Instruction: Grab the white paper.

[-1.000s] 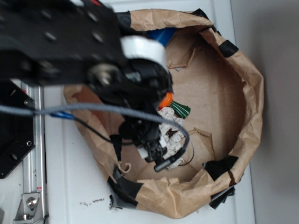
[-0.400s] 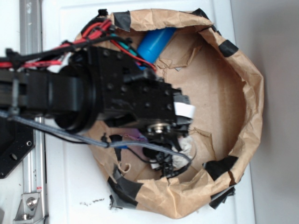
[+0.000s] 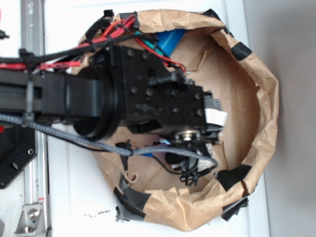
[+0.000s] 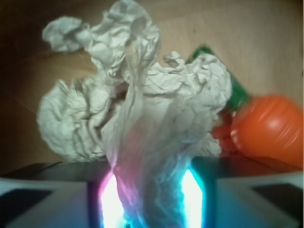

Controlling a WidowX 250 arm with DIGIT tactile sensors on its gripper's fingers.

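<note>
The gripper [image 4: 151,199] pinches the crumpled, creased white paper [image 4: 142,109]; a smooth orange carrot [image 4: 268,128] lies beside it.

You've got a white table [image 3: 74,197] w/ a brown paper bag standing open on it, black tape [image 3: 131,200] at its seams, brown floor inside. Black specks [image 3: 96,214] sit on the table nr the bag's taped edge.

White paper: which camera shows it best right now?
The wrist view: the white paper fills the frame, its lower end pinched in the gripper, beside the carrot. In the exterior view the arm hides it.
</note>
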